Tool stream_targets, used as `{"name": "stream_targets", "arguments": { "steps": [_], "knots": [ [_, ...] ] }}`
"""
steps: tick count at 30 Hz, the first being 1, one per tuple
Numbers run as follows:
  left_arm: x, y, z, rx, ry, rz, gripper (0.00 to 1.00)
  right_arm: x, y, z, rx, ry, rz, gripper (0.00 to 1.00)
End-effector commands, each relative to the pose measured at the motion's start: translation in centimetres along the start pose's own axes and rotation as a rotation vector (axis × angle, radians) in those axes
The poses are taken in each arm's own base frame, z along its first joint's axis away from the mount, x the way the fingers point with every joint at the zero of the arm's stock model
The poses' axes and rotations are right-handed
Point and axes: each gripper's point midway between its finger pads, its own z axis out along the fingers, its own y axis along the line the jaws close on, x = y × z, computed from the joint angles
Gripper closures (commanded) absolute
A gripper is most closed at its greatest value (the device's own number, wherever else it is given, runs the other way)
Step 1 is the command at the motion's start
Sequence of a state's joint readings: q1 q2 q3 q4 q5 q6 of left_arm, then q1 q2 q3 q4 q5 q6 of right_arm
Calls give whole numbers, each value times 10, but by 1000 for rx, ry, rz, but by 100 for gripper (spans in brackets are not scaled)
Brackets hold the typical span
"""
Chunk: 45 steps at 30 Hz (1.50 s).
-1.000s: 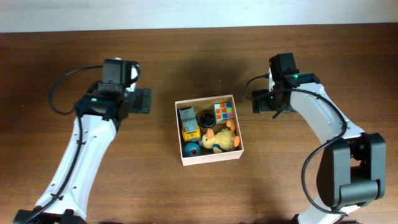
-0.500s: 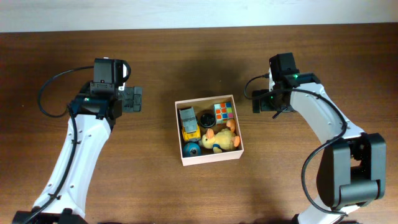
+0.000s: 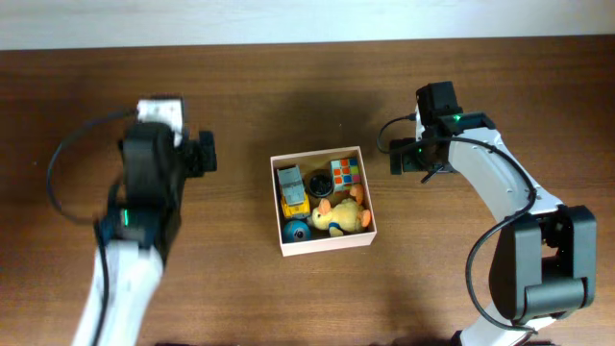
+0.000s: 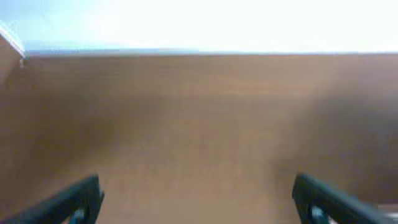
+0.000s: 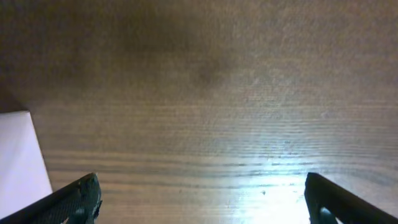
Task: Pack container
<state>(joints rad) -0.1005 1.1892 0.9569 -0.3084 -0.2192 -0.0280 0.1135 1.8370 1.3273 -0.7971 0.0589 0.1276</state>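
Left jaws: spread wide with nothing between them. The left wrist view shows bare worktop (image 4: pixel 199 124) ahead and a white surface beyond its far edge, soft and out of focus. My left arm (image 3: pixel 139 197) is smeared in the overhead view, so its exact pose is unclear.

Right jaws: also apart and empty, held low over the wood. A white edge at the left of that view is probably the container (image 3: pixel 327 246).

The container sits mid-worktop between my two arms, nearer the right one. Inside lie a yellow truck (image 3: pixel 292 192), a colour cube (image 3: pixel 345 174), a plush animal (image 3: pixel 342 215), a blue ball (image 3: pixel 296 231) and a dark round piece (image 3: pixel 319 182), all packed close and below the rim.

I see no loose toy outside, so packing looks about done. Both jaws stand off to the sides, which keeps them out of the box, and only open wood lies between either one and the walls.
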Motion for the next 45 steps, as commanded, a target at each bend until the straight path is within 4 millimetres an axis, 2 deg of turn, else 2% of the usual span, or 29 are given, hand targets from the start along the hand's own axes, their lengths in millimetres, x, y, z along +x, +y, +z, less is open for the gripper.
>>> {"name": "stream_targets", "arguments": {
  "steps": [1, 6, 9, 22, 27, 31, 45],
  "knots": [
    [41, -7, -16, 78, -118, -56, 1, 0, -1, 1, -1, 1, 9, 2],
    [86, 4, -41, 72, -307, -95, 1, 0, -1, 1, -1, 1, 8, 1],
    [105, 9, -51, 64, -354, -107, 1, 0, -1, 1, -1, 1, 8, 1],
    [142, 12, -57, 59, -329, -96, 1, 0, -1, 1, -1, 1, 8, 1],
    [162, 15, -57, 49, -319, -98, 1, 0, -1, 1, -1, 1, 9, 1],
    [156, 14, -62, 52, -354, -76, 1, 0, -1, 1, -1, 1, 9, 1],
    [155, 9, -63, 83, -359, -72, 1, 0, -1, 1, -1, 1, 9, 1]
  ]
}}
